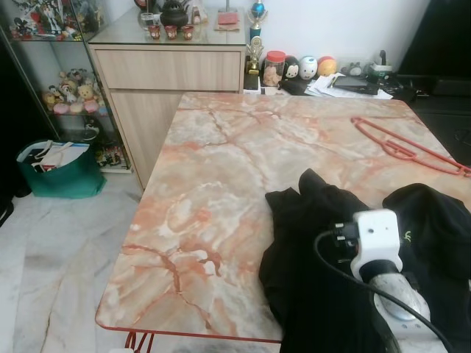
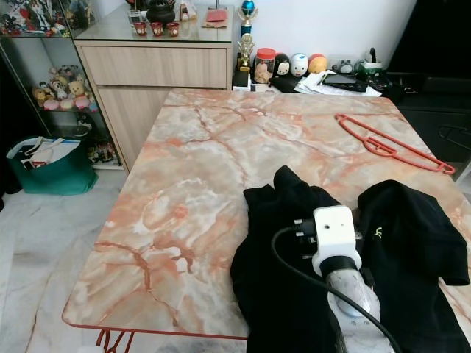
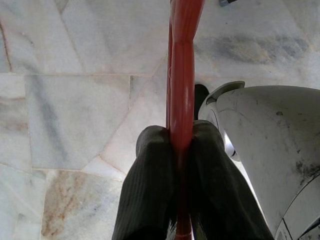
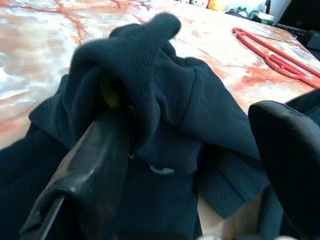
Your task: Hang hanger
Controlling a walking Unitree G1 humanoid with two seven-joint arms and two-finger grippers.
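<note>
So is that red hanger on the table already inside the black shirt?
No: the red hanger lies bare on the marble table, well apart from the black shirt where the right gripper works.

A red plastic hanger [image 2: 390,145] lies flat on the marble table [image 2: 191,184], near its far right corner, running diagonally toward the right edge. Its frame is thin, with a looped section at mid-length. A black garment [image 2: 309,243] lies crumpled at the near right part of the table, well apart from this hanger (one fold stands up in a peak). A second red hanger [image 3: 181,90] is clamped between the left gripper [image 3: 181,150] fingers, above the tiled floor.
</note>
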